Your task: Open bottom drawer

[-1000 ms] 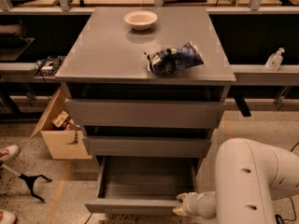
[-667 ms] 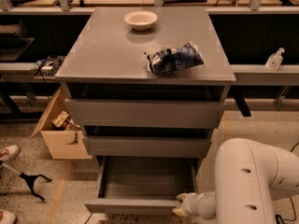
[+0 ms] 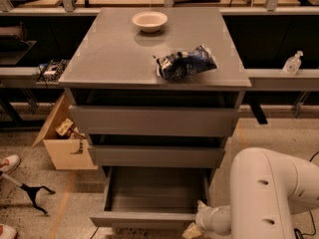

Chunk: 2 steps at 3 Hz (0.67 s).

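The bottom drawer (image 3: 149,218) of the grey cabinet stands pulled out, its empty grey box interior showing. The two wider drawers above it, top (image 3: 152,121) and middle (image 3: 155,156), are pushed in. My gripper (image 3: 194,228) sits at the right end of the bottom drawer's front edge, at the frame's lower border. My white arm (image 3: 269,198) fills the lower right corner.
On the cabinet top (image 3: 114,54) sit a white bowl (image 3: 149,20) and a dark blue snack bag (image 3: 187,62). An open cardboard box (image 3: 62,138) stands on the floor to the left. A shoe (image 3: 7,163) and a black stand (image 3: 32,193) lie at far left. A bottle (image 3: 291,63) rests on the right shelf.
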Each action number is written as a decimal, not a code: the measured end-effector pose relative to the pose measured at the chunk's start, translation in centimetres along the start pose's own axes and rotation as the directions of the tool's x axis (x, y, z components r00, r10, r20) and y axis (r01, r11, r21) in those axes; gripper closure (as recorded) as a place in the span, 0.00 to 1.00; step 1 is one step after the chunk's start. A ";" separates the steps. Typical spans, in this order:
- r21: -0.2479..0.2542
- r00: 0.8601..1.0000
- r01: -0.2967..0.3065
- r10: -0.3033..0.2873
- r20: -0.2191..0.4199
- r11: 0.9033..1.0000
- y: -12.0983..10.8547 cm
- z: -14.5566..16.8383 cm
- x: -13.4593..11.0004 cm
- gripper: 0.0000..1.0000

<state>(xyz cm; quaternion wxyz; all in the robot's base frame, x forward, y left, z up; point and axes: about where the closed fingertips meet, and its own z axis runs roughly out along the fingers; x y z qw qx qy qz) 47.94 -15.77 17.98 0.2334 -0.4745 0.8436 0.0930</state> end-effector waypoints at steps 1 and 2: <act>0.039 1.000 0.008 -0.009 0.016 0.999 -0.8 -1.8 -0.3 0.00; 0.112 0.997 0.001 -0.011 0.081 0.994 -2.3 -5.2 -1.1 0.00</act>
